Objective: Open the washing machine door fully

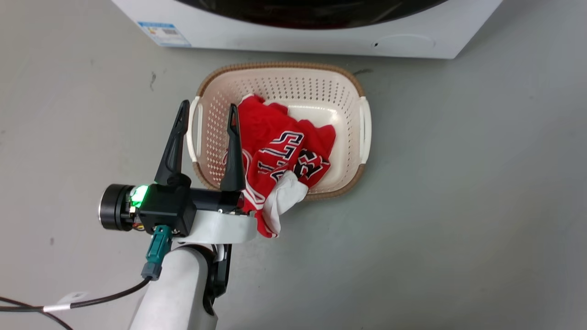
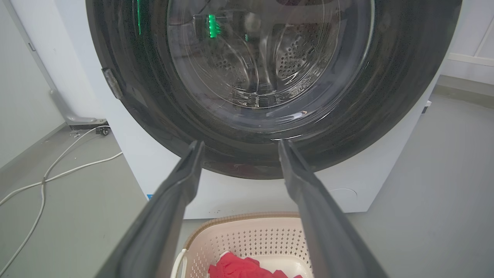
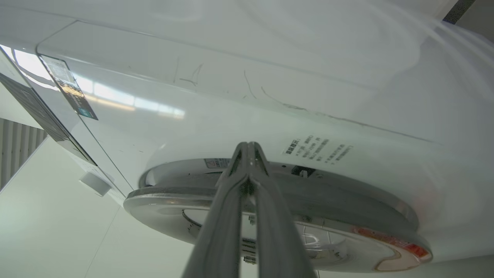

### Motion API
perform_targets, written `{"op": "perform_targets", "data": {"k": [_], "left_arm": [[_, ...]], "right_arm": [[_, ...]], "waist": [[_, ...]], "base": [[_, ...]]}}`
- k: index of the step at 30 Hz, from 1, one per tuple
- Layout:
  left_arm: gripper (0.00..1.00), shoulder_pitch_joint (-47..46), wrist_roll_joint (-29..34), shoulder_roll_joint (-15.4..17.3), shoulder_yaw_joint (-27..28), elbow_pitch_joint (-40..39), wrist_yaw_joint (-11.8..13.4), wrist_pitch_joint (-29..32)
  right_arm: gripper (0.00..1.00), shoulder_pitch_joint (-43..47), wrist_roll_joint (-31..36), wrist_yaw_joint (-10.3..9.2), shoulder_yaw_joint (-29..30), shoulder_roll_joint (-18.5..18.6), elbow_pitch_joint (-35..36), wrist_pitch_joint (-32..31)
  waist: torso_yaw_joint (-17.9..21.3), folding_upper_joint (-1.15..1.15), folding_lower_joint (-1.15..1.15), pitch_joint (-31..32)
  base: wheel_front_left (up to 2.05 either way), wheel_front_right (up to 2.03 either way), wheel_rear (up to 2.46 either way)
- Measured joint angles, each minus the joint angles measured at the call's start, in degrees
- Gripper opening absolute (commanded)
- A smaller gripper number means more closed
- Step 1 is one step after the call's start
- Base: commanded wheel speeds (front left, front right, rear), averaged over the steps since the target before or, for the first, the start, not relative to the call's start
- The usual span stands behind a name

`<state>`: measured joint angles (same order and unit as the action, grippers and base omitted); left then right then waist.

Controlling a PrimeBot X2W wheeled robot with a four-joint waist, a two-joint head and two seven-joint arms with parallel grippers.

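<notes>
Glossy glass door, perforated plastic basket

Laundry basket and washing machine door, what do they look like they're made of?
The laundry basket looks like matte cream moulded plastic, perforated, with a brown woven-look rim. The washing machine door seems glossy black plastic around clear glass, going by reflections.

One washing machine door, one basket, perhaps two garments.

You'll find the washing machine door at twelve o'clock in the left wrist view. It's round and upright, with a glossy black rim and bulging clear glass, and slightly ajar.
</notes>
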<state>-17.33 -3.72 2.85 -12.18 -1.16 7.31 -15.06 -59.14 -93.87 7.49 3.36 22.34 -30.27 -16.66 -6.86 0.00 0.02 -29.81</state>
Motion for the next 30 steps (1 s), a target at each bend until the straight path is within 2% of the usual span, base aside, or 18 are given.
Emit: {"op": "perform_targets", "data": {"k": [1, 7, 15, 22, 30], "left_arm": [[1.0, -0.82, -0.15, 0.0, -0.44, -0.11, 0.27, 0.0], [1.0, -1.94, -0.59, 0.0, -1.24, -0.2, 0.78, 0.0], [1.0, -2.7, -1.45, 0.0, -2.41, 0.02, 1.29, 0.0], [1.0, -2.87, -2.16, 0.01, -2.67, 0.13, 2.07, 0.0], [1.0, -1.3, -2.48, 0.02, -0.93, 0.43, 2.78, 0.0]], "right_arm": [[0.0, -3.03, 0.42, 0.0, -1.59, 0.03, -1.36, -1.72], [0.0, -7.85, 2.64, 0.0, -5.41, -0.05, -4.11, -4.87], [0.0, -11.74, 5.06, 0.0, -8.18, -0.9, -6.72, -5.87], [0.0, -11.25, 5.0, 0.0, -9.15, -0.87, -7.35, -8.53], [0.0, -4.55, 4.19, 0.0, -10.9, -2.11, -5.13, -11.51]], "waist": [[-0.58, 0.0, 0.0, -1.28], [-1.87, 0.0, 0.0, -3.68], [-3.62, 0.0, -0.01, -4.8], [-4.4, 0.0, -0.01, -4.16], [-3.4, 0.0, -0.01, -1.19]], "base": [[0.0, 0.0, 0.0], [0.0, 0.0, 0.0], [0.0, 0.0, 0.0], [0.0, 0.0, 0.0], [0.0, 0.0, 0.0]]}}
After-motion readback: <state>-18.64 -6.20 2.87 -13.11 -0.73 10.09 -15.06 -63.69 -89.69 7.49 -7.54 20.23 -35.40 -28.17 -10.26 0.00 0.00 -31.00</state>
